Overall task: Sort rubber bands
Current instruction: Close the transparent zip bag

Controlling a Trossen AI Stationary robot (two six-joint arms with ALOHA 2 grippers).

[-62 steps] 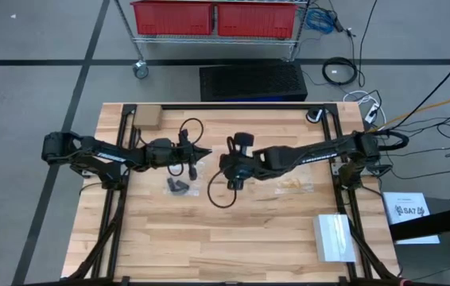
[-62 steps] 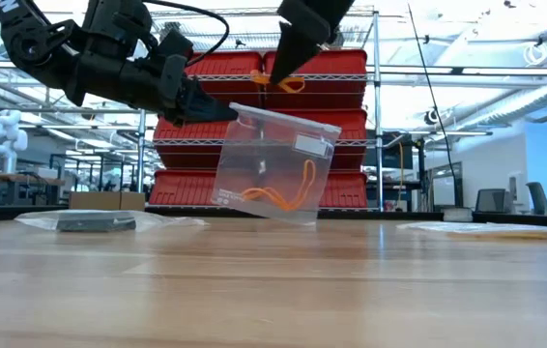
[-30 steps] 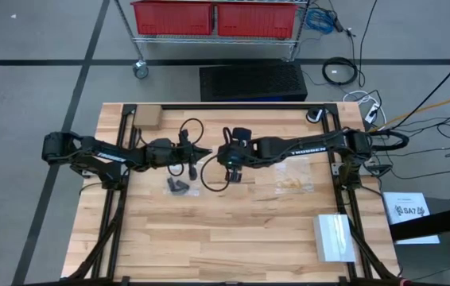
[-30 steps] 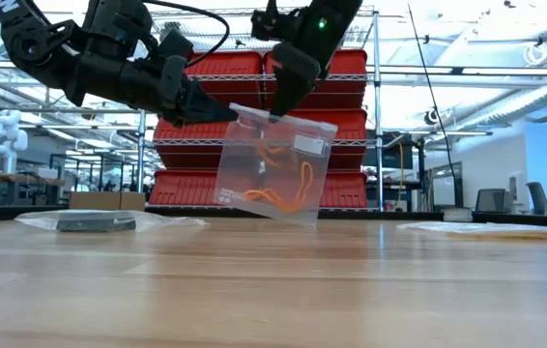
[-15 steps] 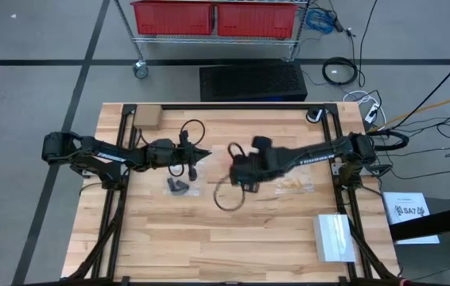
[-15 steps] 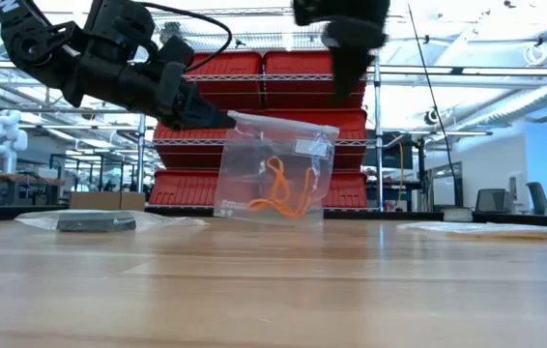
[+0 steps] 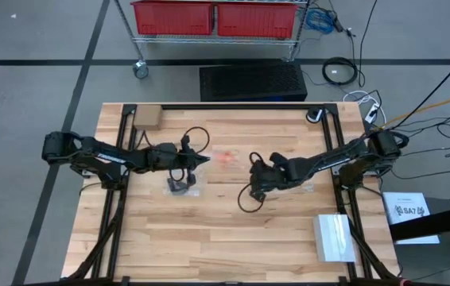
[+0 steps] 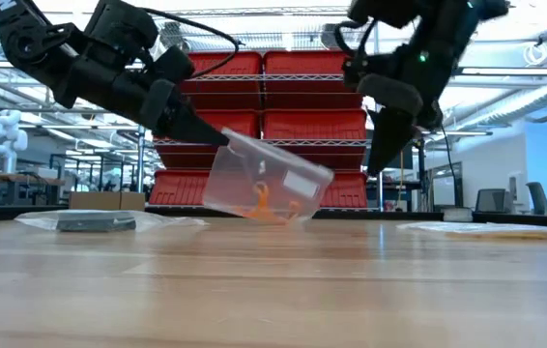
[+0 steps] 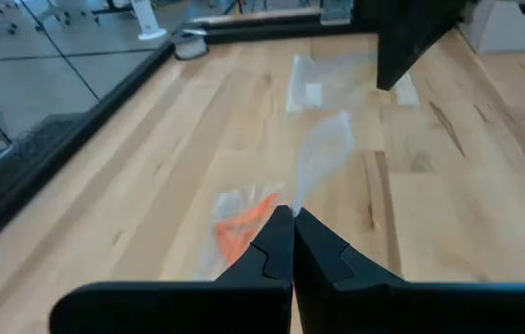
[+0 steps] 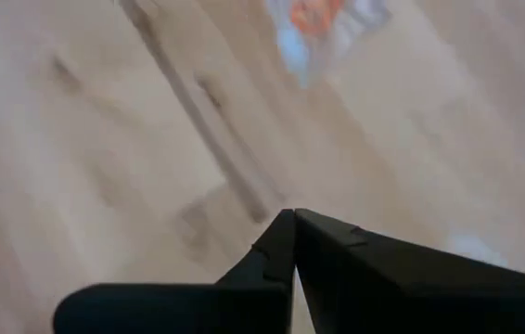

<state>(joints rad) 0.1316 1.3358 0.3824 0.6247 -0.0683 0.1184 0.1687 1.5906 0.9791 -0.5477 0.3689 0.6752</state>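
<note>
Your orange rubber bands point(image 8: 258, 205), too tangled to count, lie inside one clear bag point(image 8: 266, 184) held up over the middle of the bench. The left gripper point(image 7: 203, 160) pinches that bag's rim. The right gripper point(image 8: 372, 166) is closed, empty.

Both arms reaching inward, left fingers point(image 9: 292, 243) pinched shut, right fingers point(image 10: 292, 243) closed.

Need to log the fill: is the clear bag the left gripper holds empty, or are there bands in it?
Not empty. Orange rubber bands show through the clear bag, pinched at its corner by the left gripper.
</note>
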